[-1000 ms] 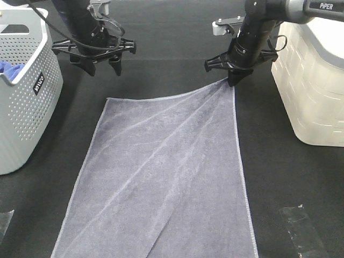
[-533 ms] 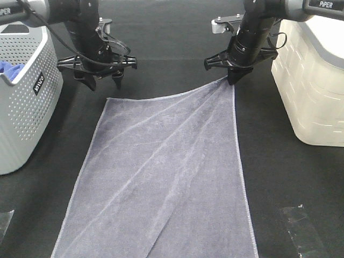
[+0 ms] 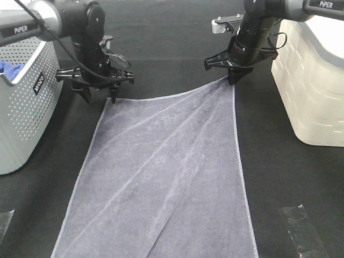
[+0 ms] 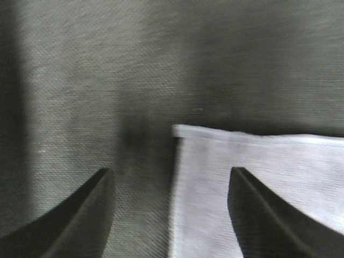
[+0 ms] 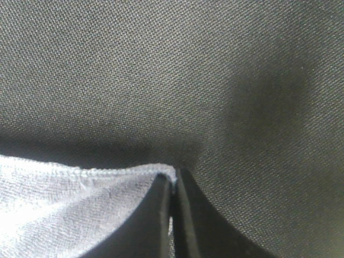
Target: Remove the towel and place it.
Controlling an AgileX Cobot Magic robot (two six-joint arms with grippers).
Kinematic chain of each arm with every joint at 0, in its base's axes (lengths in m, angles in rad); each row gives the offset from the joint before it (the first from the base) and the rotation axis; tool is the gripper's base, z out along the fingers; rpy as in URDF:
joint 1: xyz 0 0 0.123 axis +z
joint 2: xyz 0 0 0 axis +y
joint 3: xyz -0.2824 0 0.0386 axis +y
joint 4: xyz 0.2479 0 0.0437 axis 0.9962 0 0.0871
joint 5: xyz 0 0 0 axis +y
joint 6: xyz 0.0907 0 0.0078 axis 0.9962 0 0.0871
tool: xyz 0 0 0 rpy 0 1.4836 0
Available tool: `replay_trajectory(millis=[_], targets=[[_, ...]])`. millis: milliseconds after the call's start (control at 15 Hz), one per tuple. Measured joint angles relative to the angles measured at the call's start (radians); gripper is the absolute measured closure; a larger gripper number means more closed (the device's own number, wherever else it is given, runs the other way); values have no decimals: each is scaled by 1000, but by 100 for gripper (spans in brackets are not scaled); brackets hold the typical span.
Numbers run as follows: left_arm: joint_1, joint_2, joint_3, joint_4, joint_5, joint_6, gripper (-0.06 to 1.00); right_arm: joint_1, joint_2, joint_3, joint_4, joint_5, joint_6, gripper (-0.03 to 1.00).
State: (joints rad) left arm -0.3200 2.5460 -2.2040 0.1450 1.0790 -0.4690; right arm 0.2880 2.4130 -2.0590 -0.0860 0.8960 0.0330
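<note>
Towel (image 3: 161,172) lies flat, so the left gripper (image 3: 100,99), jaws apart astride one corner, may miss it; the right gripper (image 3: 233,81) pinches the other.

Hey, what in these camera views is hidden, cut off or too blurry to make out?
Towel: near end cut off by the exterior view's bottom edge.
Grey basket: contents hidden by its wall, apart from a bit of blue cloth; cropped at the left edge.
White basket: inside mostly cropped by the right edge.
Left tool: wrist view blurred; whether it touches the table is unclear.
</note>
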Motion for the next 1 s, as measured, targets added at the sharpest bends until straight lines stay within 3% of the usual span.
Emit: replay_trajectory(millis=[267, 400, 467, 733, 1000], targets=[[0, 22, 0, -2, -1, 0, 43, 0, 0, 0, 0, 0, 0, 97], [0, 23, -4, -2, -4, 0, 57, 0, 0, -1, 0, 0, 0, 97], [0, 23, -5, -2, -7, 5, 70, 0, 0, -1, 0, 0, 0, 97], [0, 27, -5, -2, -14, 62, 94, 0, 0, -1, 0, 0, 0, 97], [0, 32, -86, -2, -5, 73, 94, 0, 0, -1, 0, 0, -1, 97]])
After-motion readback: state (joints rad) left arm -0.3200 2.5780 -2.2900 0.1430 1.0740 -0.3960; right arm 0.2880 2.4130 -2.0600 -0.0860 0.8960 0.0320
